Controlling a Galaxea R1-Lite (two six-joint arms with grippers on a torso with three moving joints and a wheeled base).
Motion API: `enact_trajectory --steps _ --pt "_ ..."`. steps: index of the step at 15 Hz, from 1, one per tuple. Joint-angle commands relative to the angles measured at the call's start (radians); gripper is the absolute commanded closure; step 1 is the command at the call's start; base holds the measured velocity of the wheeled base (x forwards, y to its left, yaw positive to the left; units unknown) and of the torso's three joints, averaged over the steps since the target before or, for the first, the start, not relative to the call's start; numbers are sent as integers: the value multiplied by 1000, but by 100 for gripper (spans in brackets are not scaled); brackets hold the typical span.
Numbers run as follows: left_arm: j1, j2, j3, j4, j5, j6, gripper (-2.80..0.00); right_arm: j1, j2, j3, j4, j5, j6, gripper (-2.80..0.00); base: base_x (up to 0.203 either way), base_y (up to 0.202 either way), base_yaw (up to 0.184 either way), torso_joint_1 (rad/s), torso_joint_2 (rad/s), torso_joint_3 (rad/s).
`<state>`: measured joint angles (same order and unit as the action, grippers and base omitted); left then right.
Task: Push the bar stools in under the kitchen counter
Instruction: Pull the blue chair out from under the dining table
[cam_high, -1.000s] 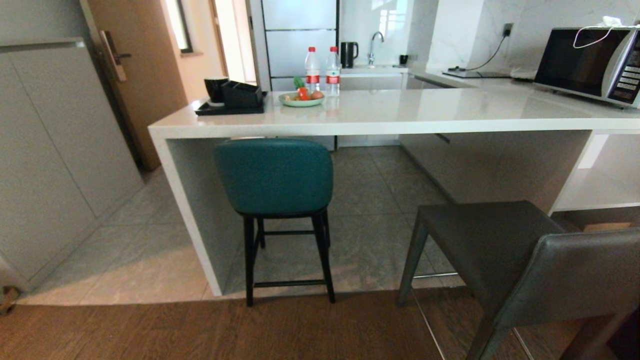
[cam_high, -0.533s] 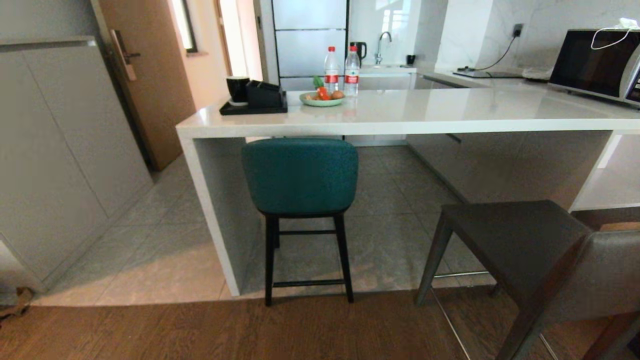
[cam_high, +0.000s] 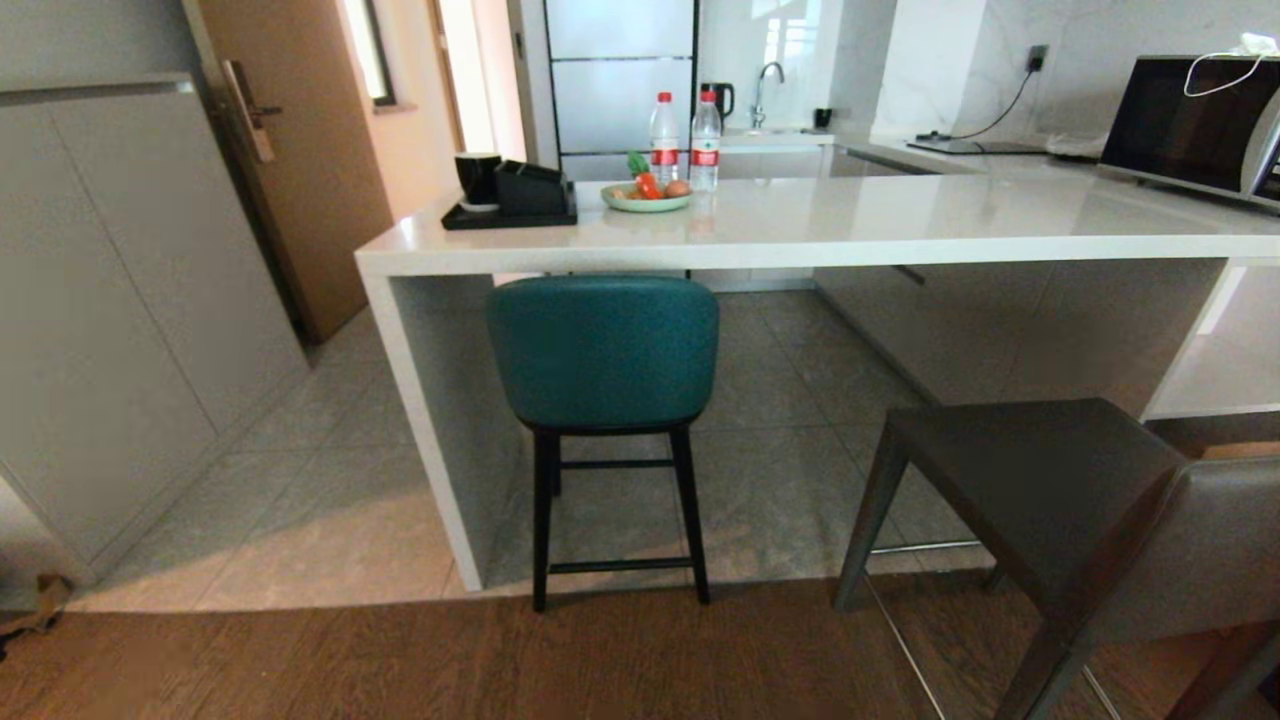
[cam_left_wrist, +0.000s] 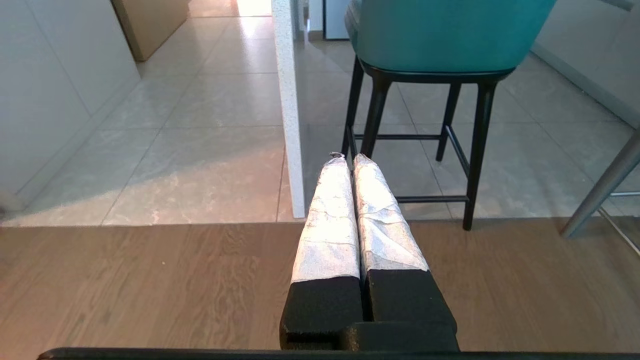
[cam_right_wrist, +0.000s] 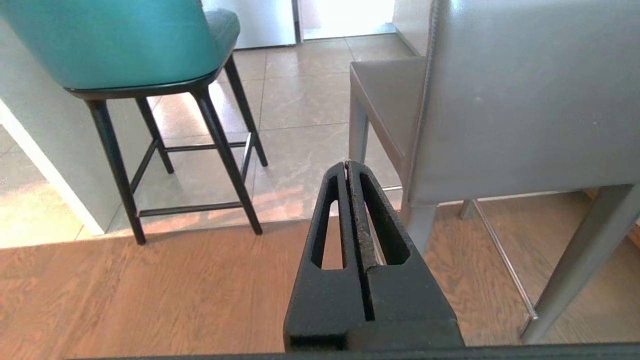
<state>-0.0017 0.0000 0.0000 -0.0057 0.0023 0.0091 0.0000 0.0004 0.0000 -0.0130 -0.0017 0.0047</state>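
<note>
Standing tucked at the worktop (cam_high: 800, 235) end: teal stool (cam_high: 603, 350). Sitting well out from the long edge: grey stool (cam_high: 1040, 500). Hanging closed and empty, both left end effector (cam_left_wrist: 348, 159) and right end effector (cam_right_wrist: 347, 164). Probably weighing a fair bit, padded yet stiff-framed; pushing best against the backrest.

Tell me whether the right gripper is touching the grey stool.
Apart. In the right wrist view the right gripper, fingers shut, points at bare floor beside the grey stool, with a visible gap.
</note>
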Motion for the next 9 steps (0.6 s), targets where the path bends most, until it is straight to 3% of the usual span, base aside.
enact_trajectory --steps 1,9 --pt "0 0 2 0 1 0 0 0 1 5 0 0 0 0 0 0 0 0 0 0" --pt "0 0 2 0 1 -1 0 0 1 4 -1 -1 5 0 0 0 0 0 0 0"
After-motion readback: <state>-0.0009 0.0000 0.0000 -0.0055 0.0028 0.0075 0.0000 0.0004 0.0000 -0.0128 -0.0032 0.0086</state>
